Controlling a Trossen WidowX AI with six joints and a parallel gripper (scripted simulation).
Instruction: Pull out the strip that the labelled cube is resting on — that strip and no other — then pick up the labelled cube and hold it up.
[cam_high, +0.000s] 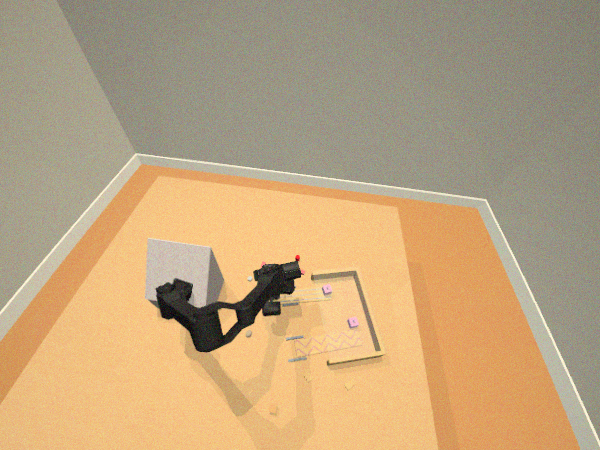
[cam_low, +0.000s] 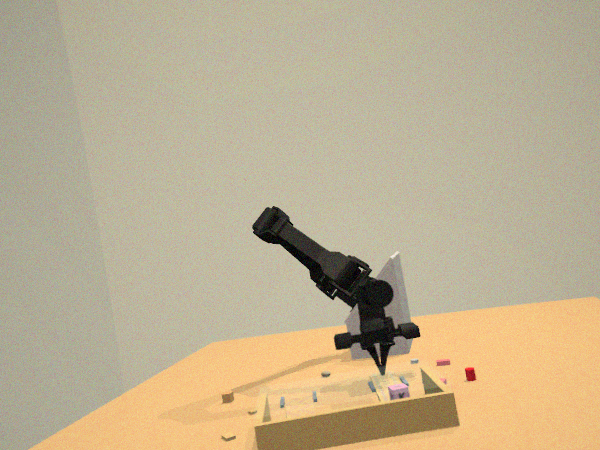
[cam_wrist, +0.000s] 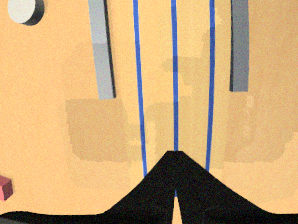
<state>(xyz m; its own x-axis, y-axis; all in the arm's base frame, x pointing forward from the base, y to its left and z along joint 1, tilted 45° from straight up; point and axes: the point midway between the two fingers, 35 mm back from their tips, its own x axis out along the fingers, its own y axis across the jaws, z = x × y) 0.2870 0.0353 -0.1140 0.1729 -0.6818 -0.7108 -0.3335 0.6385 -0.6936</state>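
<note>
My gripper (cam_low: 383, 372) (cam_wrist: 174, 158) is shut, fingertips together and pointing down onto the strip with three blue lines (cam_low: 382, 387) (cam_wrist: 156, 75), seemingly touching its top. Nothing shows between the fingers. This strip runs between two grey-blue guides (cam_wrist: 102, 55) (cam_wrist: 240, 55). A pink cube (cam_high: 327, 289) (cam_low: 398, 391) with a dark mark sits at the strip's far end. A second pink cube (cam_high: 353, 322), also with a small mark, lies beside the zigzag strip (cam_high: 327, 344), near its far end. It is hidden in the exterior view. Neither mark is readable.
A low wall (cam_high: 370, 315) (cam_low: 360, 418) surrounds the cubes on three sides. Two more guides (cam_high: 295, 338) (cam_high: 297, 359) flank the zigzag strip. A tall grey block (cam_high: 175, 262) stands behind the arm. A red cylinder (cam_high: 297, 258) (cam_low: 470, 374) and several small pieces lie outside the wall.
</note>
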